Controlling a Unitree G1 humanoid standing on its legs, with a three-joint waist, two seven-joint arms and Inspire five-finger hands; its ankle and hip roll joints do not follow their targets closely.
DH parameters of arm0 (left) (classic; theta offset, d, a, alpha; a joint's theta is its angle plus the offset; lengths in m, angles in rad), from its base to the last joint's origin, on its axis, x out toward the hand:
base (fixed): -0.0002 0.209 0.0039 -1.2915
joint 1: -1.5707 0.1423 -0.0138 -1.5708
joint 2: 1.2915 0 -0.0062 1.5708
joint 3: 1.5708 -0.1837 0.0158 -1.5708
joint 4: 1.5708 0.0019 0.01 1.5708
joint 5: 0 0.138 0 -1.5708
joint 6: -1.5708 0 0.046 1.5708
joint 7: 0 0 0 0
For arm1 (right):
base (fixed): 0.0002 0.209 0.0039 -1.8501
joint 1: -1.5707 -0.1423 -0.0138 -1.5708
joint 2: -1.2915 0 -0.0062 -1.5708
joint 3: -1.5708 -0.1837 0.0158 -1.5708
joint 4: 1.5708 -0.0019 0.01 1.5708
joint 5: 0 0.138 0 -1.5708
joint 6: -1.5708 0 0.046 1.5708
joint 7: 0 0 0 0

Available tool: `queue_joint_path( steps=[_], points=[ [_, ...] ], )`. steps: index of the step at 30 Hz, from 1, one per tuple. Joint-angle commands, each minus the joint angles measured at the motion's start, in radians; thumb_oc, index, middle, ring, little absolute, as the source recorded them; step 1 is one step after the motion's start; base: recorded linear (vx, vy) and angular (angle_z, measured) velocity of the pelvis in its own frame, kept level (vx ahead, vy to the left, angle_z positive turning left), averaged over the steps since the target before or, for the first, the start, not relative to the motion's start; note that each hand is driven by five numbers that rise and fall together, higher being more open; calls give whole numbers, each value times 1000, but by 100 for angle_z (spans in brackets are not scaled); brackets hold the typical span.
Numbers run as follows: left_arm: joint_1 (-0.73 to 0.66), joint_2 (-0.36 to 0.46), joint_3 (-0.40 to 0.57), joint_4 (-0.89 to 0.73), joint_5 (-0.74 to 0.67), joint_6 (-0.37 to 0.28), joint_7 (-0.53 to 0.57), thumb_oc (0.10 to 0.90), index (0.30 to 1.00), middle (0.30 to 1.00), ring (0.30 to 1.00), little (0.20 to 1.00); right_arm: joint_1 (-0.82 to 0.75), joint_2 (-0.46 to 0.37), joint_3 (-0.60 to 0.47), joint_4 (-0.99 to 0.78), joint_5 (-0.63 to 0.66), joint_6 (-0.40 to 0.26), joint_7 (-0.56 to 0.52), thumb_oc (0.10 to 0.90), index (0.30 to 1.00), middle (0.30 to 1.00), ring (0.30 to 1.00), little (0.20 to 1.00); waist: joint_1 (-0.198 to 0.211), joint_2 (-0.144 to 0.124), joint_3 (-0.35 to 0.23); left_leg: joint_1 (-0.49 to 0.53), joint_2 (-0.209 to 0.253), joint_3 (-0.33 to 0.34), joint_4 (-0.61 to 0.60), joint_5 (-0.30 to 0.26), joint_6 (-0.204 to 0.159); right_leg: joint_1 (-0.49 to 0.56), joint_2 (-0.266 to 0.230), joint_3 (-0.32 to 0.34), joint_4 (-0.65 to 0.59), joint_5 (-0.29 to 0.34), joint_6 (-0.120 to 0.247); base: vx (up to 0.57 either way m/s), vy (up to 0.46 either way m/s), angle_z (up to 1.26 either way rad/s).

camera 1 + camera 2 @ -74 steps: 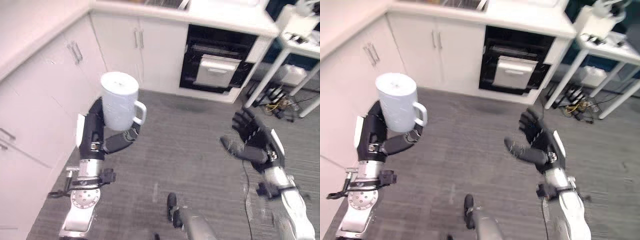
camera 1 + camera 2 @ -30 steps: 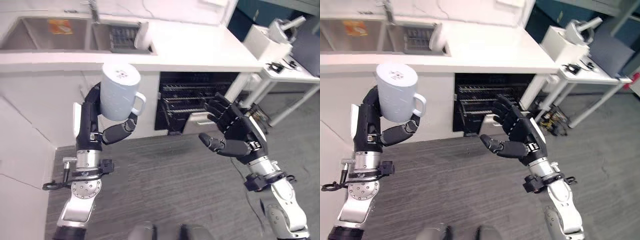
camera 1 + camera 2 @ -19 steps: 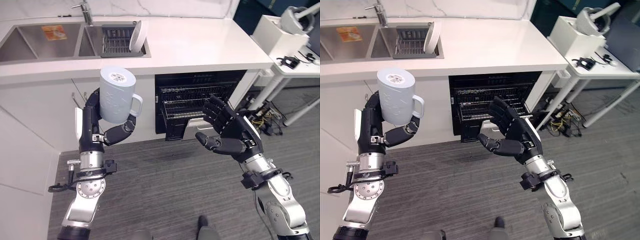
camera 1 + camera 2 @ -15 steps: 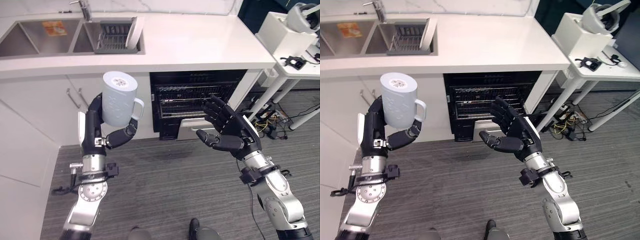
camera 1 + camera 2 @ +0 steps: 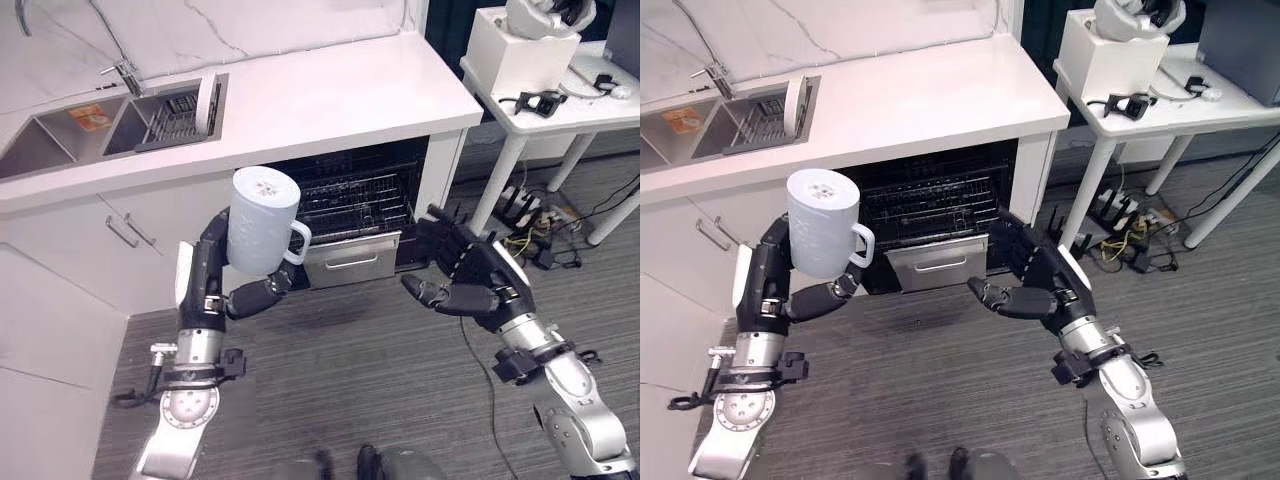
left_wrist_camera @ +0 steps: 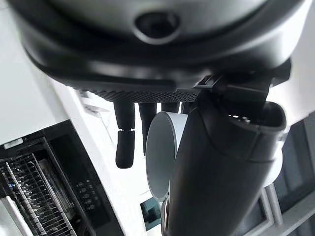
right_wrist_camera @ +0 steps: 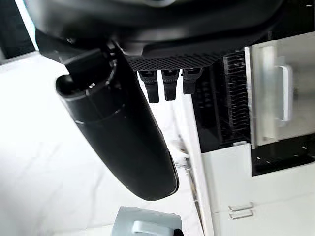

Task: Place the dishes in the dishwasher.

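The dishwasher (image 5: 355,215) now sits nearer both hands. Left hand (image 5: 225,270) curls around the upside-down mug (image 5: 262,220); right hand (image 5: 465,275), fingers spread, hovers before it.

Two head views, high, looking down and forward at nearly the same scene: counter (image 5: 330,95), open dishwasher (image 5: 350,205), grey floor (image 5: 940,400). Left wrist view, very close, looks along the left hand (image 6: 216,162) past the mug (image 6: 160,152) to the dishwasher racks. Right wrist view, equally close, faces the same dishwasher.

White countertop (image 5: 330,95) with sunken sink (image 5: 60,140)
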Motion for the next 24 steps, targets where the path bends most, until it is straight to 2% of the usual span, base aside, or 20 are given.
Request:
queue_joint_path(
  steps=[1,3,5,7,9,13,15,16,19,20,21,22,24],
  points=[
    [-92,78,35,-84,-32,-120,-3,400,300,300,300,300,-70,-2,-43,-90,-12,-111,32,800,900,900,900,900,38,-33,-85,-11,8,37,-145,22,-14,145,3,-116,-241,72,63,145,163,53],
    [-107,79,18,-74,-16,-119,14,400,300,300,300,300,-78,-14,-45,-79,-3,-107,36,800,900,900,900,900,40,-33,-90,-22,-1,21,-145,18,-7,151,10,-117,-241,65,61,186,216,12],
    [-116,92,14,-69,20,-125,40,400,300,300,300,300,-81,-18,-62,-76,47,-98,41,800,900,900,900,900,42,-40,-99,-4,-29,-21,-145,3,15,171,12,-105,-241,69,67,293,310,-18],
    [-134,96,20,-65,19,-125,45,400,300,300,300,300,-80,-5,-67,-78,55,-97,54,800,900,900,900,900,41,-48,-106,21,-37,-24,-145,-11,29,190,4,-112,-241,78,77,311,298,-24],
    [-146,100,37,-68,13,-116,49,400,300,300,300,300,-94,7,-57,-78,37,-91,86,800,900,900,900,900,51,-56,-103,47,-41,-25,-145,-25,40,201,-24,-149,-241,121,98,252,240,-1],
    [-152,102,58,-67,19,-98,52,400,300,300,300,300,-153,14,-24,-64,106,-67,127,800,900,900,900,900,87,-65,-95,66,-40,-31,-145,-38,53,225,-43,-195,-241,142,112,183,166,-2],
    [-149,102,61,-63,11,-93,48,400,300,300,300,300,-166,22,-15,-59,106,-62,130,800,900,900,900,900,93,-66,-96,69,-45,-35,-145,-42,64,235,-34,-191,-241,164,119,195,130,-7],
    [-142,102,60,-63,11,-92,42,400,300,300,300,300,-166,27,-9,-67,123,-58,123,800,900,900,900,900,90,-64,-99,72,-47,-43,-145,-45,75,252,-10,-177,-239,211,130,235,139,5],
    [-133,102,62,-56,21,-102,25,400,300,300,300,300,-152,48,-15,-74,130,-58,133,800,900,900,900,900,75,-66,-95,81,-53,-41,-145,-54,92,185,-2,-130,-96,258,146,197,70,22],
    [-154,112,57,-41,24,-92,20,400,300,300,300,300,-145,53,-9,-63,94,-64,131,800,900,900,900,900,77,-67,-95,84,-40,-27,-145,-60,85,190,-46,-177,-175,262,140,192,-150,1],
    [-177,125,44,-29,36,-73,41,400,300,300,300,300,-155,54,5,-41,92,-73,125,800,900,900,900,900,82,-74,-86,94,-22,-3,-145,-67,72,180,-119,-225,-241,249,138,138,-242,-21],
    [-184,129,39,-28,39,-60,54,400,300,300,300,300,-161,52,9,-37,100,-74,126,800,900,900,900,900,80,-77,-81,102,-13,8,-145,-72,66,153,-154,-223,-241,244,139,82,-253,-29],
    [-191,132,35,-32,43,-37,73,400,300,300,300,300,-172,48,9,-45,96,-75,115,800,900,900,900,900,69,-79,-76,115,-2,19,-145,-87,59,98,-187,-159,-241,239,148,110,-208,-33]
  ],
)
